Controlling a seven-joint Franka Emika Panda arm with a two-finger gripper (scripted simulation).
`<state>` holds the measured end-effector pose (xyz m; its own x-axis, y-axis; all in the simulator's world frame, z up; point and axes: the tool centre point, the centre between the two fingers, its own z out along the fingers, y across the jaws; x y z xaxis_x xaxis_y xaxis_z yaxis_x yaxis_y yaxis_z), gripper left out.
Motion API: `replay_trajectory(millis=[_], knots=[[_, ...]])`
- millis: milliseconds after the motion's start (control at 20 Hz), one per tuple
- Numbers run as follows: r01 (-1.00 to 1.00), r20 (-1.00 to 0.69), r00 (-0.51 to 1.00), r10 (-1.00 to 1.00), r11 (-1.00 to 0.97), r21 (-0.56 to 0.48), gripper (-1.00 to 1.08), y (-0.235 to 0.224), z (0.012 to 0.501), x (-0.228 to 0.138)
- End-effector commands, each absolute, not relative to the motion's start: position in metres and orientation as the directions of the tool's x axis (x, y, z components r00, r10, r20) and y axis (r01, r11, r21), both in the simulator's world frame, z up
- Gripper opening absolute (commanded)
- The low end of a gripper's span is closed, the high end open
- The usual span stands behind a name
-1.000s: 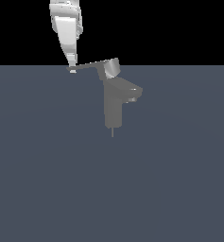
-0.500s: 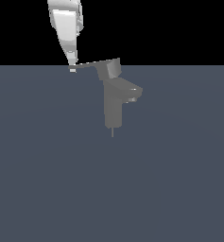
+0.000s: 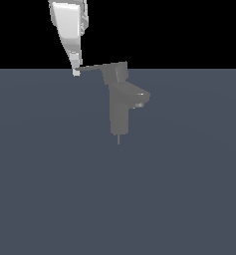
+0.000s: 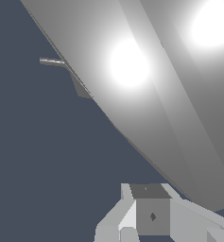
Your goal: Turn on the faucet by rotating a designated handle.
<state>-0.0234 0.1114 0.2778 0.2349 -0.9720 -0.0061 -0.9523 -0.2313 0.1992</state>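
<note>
The grey faucet [image 3: 119, 112] stands upright in the middle of the exterior view, its stubby spout [image 3: 139, 97] pointing to that view's right. On top is a cylinder cap [image 3: 115, 72], from which the thin flat handle [image 3: 92, 67] reaches out to the exterior view's left. My white gripper [image 3: 76, 71] comes down from above, and its tip touches the handle's free end. The fingers look pressed together with nothing between them. In the wrist view a large bright grey face of the faucet [image 4: 146, 80] fills most of the picture just beyond my fingertips [image 4: 151, 216].
A flat dark blue-grey floor [image 3: 50, 189] spreads all around the faucet. A thin pin [image 3: 119, 139] sticks out below the column. Nothing else stands nearby.
The cap looks darker than a second ago, so handle and cap have turned a little. My gripper tip has stayed at the handle's end and barely shifted.
</note>
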Motion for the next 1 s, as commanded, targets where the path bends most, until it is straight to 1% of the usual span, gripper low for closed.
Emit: replay_trajectory(millis=[0, 100, 950], knots=[[-0.953, -0.004, 0.236, -0.972, -0.233, 0.196, -1.00, 0.111, 0.283, -0.031], [-0.952, -0.007, 0.235, -0.972, -0.231, 0.201, -1.00, 0.110, 0.278, -0.029], [-0.952, -0.006, 0.236, -0.972, -0.232, 0.198, -1.00, 0.059, 0.290, -0.064]])
